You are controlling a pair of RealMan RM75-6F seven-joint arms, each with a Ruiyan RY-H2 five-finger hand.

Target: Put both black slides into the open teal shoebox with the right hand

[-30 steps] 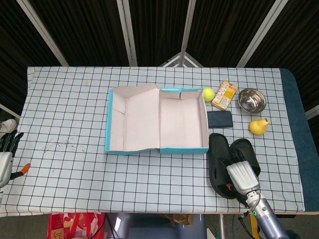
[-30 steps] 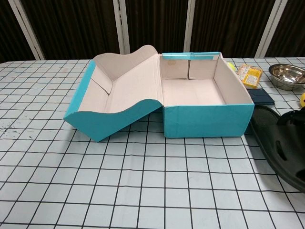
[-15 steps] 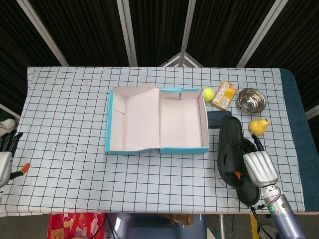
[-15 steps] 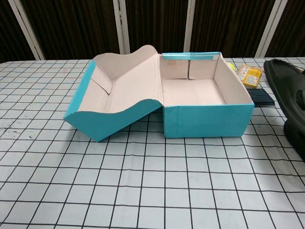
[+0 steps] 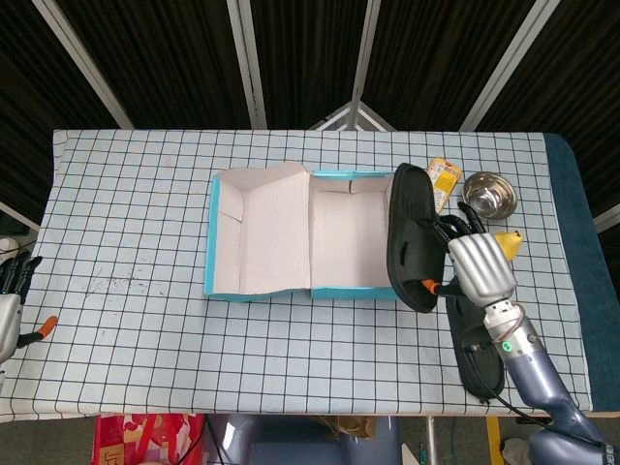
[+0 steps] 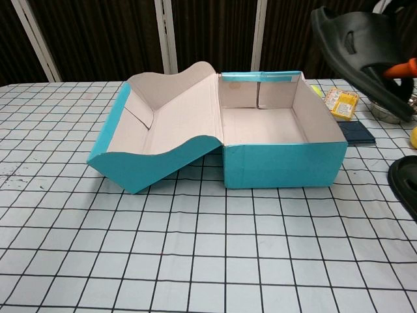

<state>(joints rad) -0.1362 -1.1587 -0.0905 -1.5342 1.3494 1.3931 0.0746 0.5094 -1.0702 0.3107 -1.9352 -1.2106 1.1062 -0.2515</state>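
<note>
From the head view, the right hand (image 5: 477,271) is seen gripping one black slide (image 5: 411,237) by its strap, the slide held in the air over the right wall of the teal shoebox (image 5: 305,232), partly above the wall and partly outside it. The second slide (image 5: 475,344) is noted lying on the table near the front right edge, beside the forearm. A steel bowl (image 5: 487,196), a yellow pear (image 5: 507,242) and a yellow packet (image 5: 446,177) are recorded just right of the box. The left hand (image 5: 10,300) is seen at the far left edge, spread.

From the chest view, the held slide (image 6: 355,49) is observed well above the box rim (image 6: 322,114), tilted, toe toward the box. The second slide (image 6: 405,186) is seen at the right edge.

Risks are judged as follows. Release at this position could let the slide strike the right wall and drop outside, or tip the light box. A low descent could catch the sole on the rim and push the box. The forearm could drag the second slide off the table edge.
</note>
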